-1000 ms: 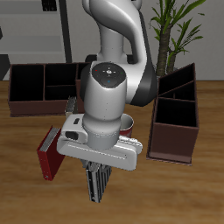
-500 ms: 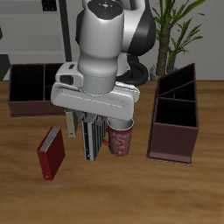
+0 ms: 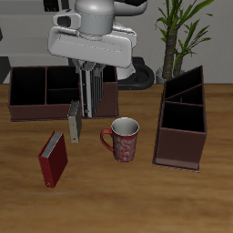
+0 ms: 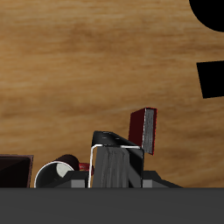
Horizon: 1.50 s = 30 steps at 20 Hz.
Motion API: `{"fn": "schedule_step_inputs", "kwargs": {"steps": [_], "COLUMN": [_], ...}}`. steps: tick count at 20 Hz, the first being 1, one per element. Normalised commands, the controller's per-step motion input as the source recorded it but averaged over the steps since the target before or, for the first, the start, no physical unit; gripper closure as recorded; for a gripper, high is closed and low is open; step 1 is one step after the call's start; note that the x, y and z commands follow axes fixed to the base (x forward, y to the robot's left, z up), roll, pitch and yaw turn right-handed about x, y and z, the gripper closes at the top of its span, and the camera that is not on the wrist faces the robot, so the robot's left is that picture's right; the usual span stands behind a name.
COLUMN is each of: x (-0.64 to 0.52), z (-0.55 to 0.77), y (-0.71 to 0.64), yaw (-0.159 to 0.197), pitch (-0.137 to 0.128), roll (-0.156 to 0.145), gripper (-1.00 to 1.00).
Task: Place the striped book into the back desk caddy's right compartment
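The arm's big grey body covers the top of the gripper (image 3: pixel 89 71) in the view from the front, so the place where the jaws meet the striped book (image 3: pixel 89 93) is hard to see. The book hangs down from the gripper, and the jaws look pressed against its top part, pinching it. In the wrist view the book (image 4: pixel 112 166) is only a dark block with pale edges, and its stripes cannot be made out there.

The striped book is up in the air, not touching the table (image 3: pixel 136 196). It stands upright, with its long side going up and down and its thin edge turned toward the front. It hangs just in front of the back caddy (image 3: pixel 41 107), near the caddy's front wall.

Part of the caddy is hidden behind the arm and the book, so not all its sections show.

A pale grey book (image 3: pixel 74 121) stands on the table just below the caddy's front wall. A red book (image 3: pixel 53 159) stands nearer the front edge than the caddy. A mug (image 3: pixel 123 139) sits beside the grey book.
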Motion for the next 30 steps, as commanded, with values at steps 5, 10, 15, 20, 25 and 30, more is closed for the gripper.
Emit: {"fn": "schedule_step_inputs", "kwargs": {"steps": [5,10,15,20,25,30], "x": [-0.73,-0.53,-0.68,-0.59,-0.44,-0.44], "z": [0.35,0.2,0.3,0.21,-0.05,-0.18], "y": [-0.22,-0.16,-0.25,-0.12,0.1,0.07], "yaw": [0.057,0.019,0.027,0.022,0.055,0.014], "pitch": [-0.009,-0.012,-0.041,-0.036,0.006,0.034], "roll": [-0.061,-0.029,-0.037,-0.01,0.024,0.035], "gripper": [1.0,1.0,1.0,1.0,1.0,1.0]}}
